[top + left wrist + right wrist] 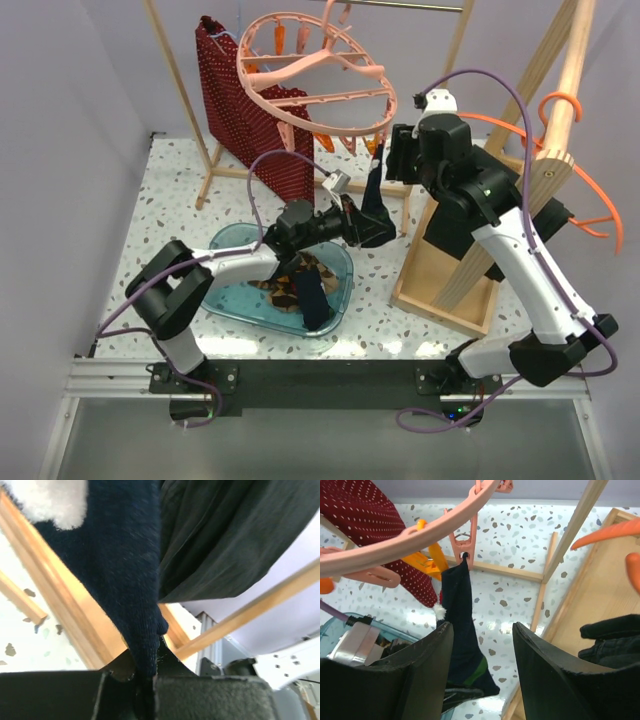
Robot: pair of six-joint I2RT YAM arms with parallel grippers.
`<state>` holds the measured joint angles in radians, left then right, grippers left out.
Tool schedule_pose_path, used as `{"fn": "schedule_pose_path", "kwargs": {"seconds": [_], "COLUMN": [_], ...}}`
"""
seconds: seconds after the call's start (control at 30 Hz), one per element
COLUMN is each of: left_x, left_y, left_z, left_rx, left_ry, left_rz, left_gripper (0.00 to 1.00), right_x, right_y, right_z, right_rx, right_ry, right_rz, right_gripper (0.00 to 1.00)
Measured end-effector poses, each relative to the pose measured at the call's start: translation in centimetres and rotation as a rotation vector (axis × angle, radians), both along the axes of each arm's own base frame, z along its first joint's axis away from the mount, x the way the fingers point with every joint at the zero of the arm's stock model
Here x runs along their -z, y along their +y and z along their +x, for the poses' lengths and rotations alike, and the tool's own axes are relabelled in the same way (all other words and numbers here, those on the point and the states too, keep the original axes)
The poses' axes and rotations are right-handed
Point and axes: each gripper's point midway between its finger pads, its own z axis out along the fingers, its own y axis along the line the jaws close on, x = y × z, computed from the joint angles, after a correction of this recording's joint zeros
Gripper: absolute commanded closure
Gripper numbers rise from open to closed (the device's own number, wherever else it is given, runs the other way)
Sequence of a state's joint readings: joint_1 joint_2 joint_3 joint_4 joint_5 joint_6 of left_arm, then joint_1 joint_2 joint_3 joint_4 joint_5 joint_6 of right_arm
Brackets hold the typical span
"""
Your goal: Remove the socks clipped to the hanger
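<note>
A dark navy sock (375, 190) hangs from a pink peg (462, 545) on the round salmon-pink hanger (388, 95). In the right wrist view this sock (460, 610) shows a green band low down. My left gripper (370, 232) is shut on the sock's lower end, and the left wrist view shows the knit (115, 555) pinched between the jaws (145, 680). My right gripper (395, 155) is up by the hanger's rim, open (482, 630), with the sock seen in the gap between its fingers. More socks, checkered and dark, lie in the tub.
A clear blue tub (225, 295) sits under my left arm. A red white-dotted garment (245, 100) hangs at the back left. The wooden rack (470, 250) with a black cloth (450, 225) and a thin orange hanger (590, 190) stands on the right.
</note>
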<state>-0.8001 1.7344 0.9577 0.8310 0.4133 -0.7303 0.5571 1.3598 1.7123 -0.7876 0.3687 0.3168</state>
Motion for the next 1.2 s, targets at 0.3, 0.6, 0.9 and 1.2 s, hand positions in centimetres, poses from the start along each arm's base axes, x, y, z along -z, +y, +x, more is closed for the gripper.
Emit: {"fn": "schedule_pose_path", "kwargs": {"seconds": [0.3, 0.6, 0.9, 1.2], "left_x": [-2.9, -4.0, -3.9, -4.0], "left_y": [1.1, 2.1, 1.5, 1.3], "left_z": [-2.2, -3.9, -4.9, -5.4], "left_rx": [0.040, 0.054, 0.079, 0.089], "left_ry": [0.008, 0.025, 0.040, 0.042], "left_rz": [-0.051, -0.064, -0.062, -0.060], "left_gripper": [1.00, 1.00, 1.00, 1.00], "right_x": [-2.3, -3.1, -3.5, -1.5], "right_y": [0.4, 0.7, 1.5, 2.8], "right_z": [1.4, 3.0, 4.0, 4.5], "right_rx": [0.027, 0.065, 0.063, 0.015], "right_ry": [-0.059, -0.097, -0.128, -0.105], "right_rz": [0.028, 0.057, 0.086, 0.100], "right_gripper": [0.51, 0.53, 0.52, 0.51]}}
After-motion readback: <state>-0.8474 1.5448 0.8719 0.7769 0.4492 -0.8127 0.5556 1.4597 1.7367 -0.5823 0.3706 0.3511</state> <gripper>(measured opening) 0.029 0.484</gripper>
